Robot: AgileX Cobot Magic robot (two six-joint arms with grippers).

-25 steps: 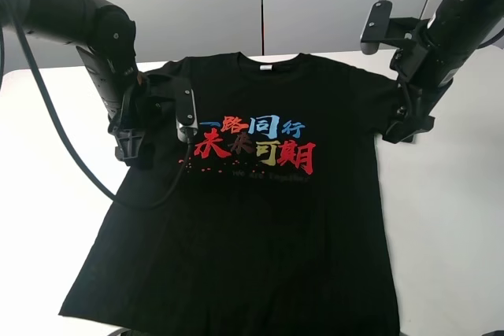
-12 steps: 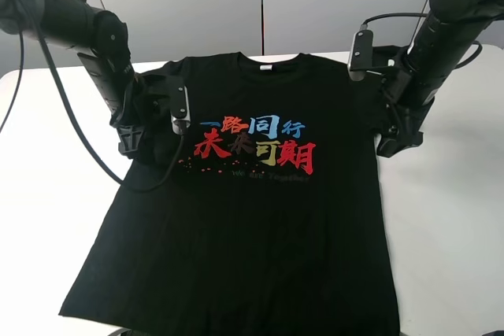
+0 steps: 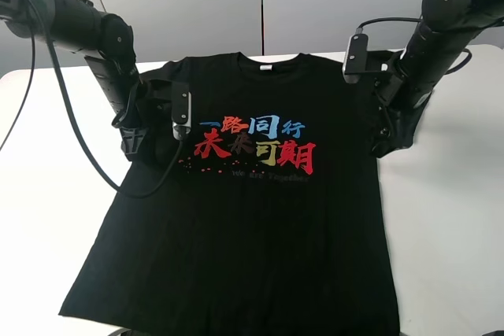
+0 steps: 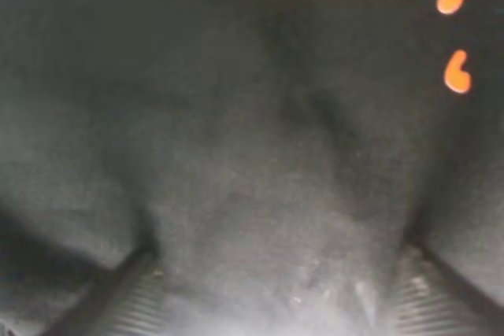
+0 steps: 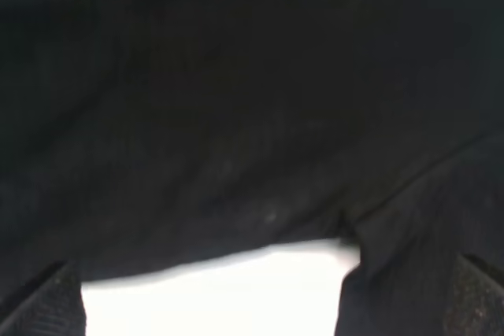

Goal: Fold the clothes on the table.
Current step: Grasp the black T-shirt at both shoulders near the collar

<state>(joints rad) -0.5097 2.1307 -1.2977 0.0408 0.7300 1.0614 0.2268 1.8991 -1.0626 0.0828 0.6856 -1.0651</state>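
The black T-shirt (image 3: 260,226) lies flat, front up, on the white table (image 3: 445,218). Its red, blue and yellow characters (image 3: 256,145) run across the chest, and the white neck label (image 3: 266,68) is at the far collar. My left gripper (image 3: 132,143) is low over the shirt's left sleeve. In the left wrist view its fingers (image 4: 118,304) stand wide apart, with black cloth bulging between them. My right gripper (image 3: 387,143) is low over the right sleeve. In the right wrist view its fingers (image 5: 472,297) are wide apart over the sleeve's edge (image 5: 236,218) and a strip of bare table.
Bare white table (image 3: 47,194) stretches left and right of the shirt. A grey wall (image 3: 260,5) rises behind the far edge. The shirt's hem (image 3: 236,324) reaches the near edge. Black cables (image 3: 75,139) hang from the left arm.
My right arm has swung inward and down, from higher over the sleeve to low over it. My left gripper has shifted slightly up the left sleeve. The shirt lies as before.
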